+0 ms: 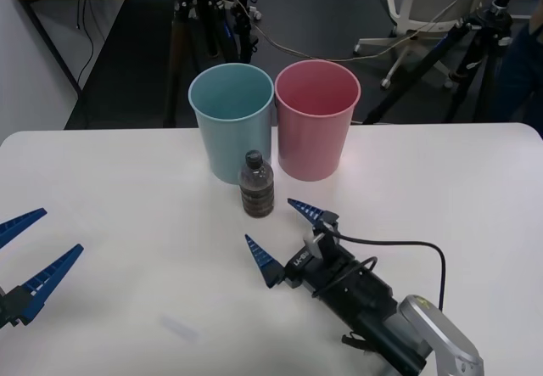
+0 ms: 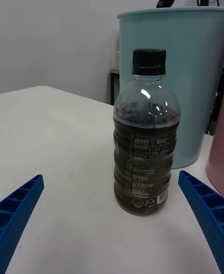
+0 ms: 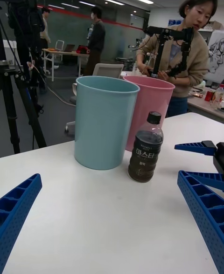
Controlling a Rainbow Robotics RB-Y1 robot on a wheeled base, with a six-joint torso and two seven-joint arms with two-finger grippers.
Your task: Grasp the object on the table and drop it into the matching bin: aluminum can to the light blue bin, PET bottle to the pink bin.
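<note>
My right gripper (image 1: 287, 231) lies low over the worktop with its blue ribbed fingers (image 1: 264, 261) spread wide apart and nothing between them, aimed toward the far edge. Straight ahead of that gap, near but not yet inside it, stands the small clear plastic PET bottle with its dark cap and dark label band (image 1: 257, 185); in my right wrist view the bottle (image 2: 146, 136) sits right of centre between my two fingertips, upright, its long axis vertical, so the fingers would close across its round body from either side. I judge that the coming move turns on this line: a straight push forward should bring the bottle into the gap. Just behind the bottle, close enough that I cannot tell whether they touch, rises the round tapered light blue plastic bin (image 1: 232, 117), and beside that, rims almost meeting, the round tapered pink plastic bin (image 1: 316, 115), both near the middle of the far edge of the white worktop (image 1: 127, 206). The pink bin is where this bottle belongs. My left gripper (image 1: 24, 253) waits by the left edge, fingers also apart and holding nothing, well off from the bottle, so the right arm is clearly the nearer one.
</note>
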